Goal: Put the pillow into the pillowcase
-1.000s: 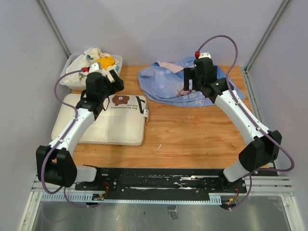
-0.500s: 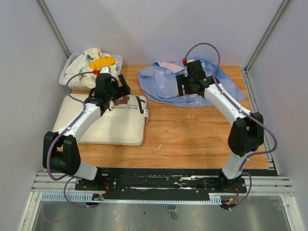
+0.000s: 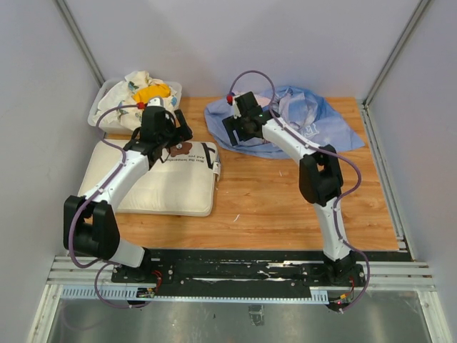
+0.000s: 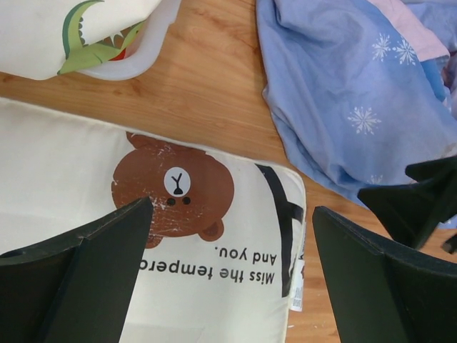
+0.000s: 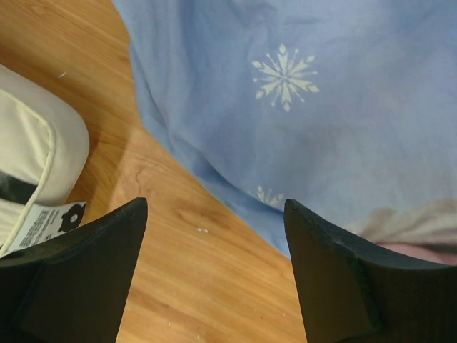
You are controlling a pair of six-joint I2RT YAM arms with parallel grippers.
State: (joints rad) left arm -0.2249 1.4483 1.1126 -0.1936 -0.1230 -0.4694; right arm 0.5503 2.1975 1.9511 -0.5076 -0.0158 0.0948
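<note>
Pillow: is lying flat on the left half of the tabletop, with its bear face toward the far edge and its black strap crossing its right end. It is sitting just where it was a second ago.
Pillowcase: is lying crumpled along the far side of the tabletop, to the right of the pillow, with a strip of bare wood separating the two. Compared with a second ago, the cloth is reaching just as far to the right and is showing more of its print in the far middle.
Left tool: is hovering over the pillow's far edge, above the bear face. Its fingers are spreading to full width and it is holding nothing. It is sitting a little farther from the arm's base than a second ago.
Right tool: is hovering over the pillowcase's near-left hem, where the blue cloth is meeting bare wood. Its jaws are standing wide apart and are gripping nothing.
Right arm: was reaching over the right of the pillowcase a second ago. It is now stretching leftward across the cloth, with its elbow folding over the middle of the tabletop.
Bin: is standing in the far-left corner, just beyond the pillow, and is holding the cloth bundle. Both are staying as they were.
Label: is sticking out from the pillow's corner in the right wrist view.
</note>
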